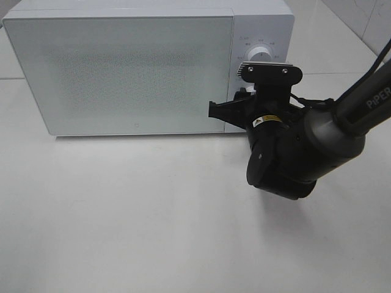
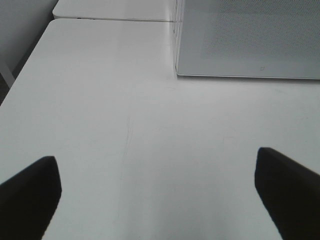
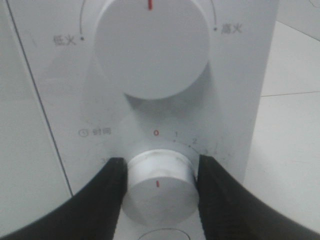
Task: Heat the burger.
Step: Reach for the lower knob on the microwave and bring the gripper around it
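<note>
The burger is out of view; the white microwave stands at the back with its frosted door closed. My right gripper is at the microwave's control panel. In the right wrist view it is shut on the lower timer knob, one black finger on each side. The knob's red mark points toward the 0. My left gripper is open and empty over the bare white table, in front of the microwave's left corner.
The upper power knob sits above the timer knob, its red mark straight up; it also shows in the exterior view. My right arm reaches in from the right. A table seam runs behind the microwave.
</note>
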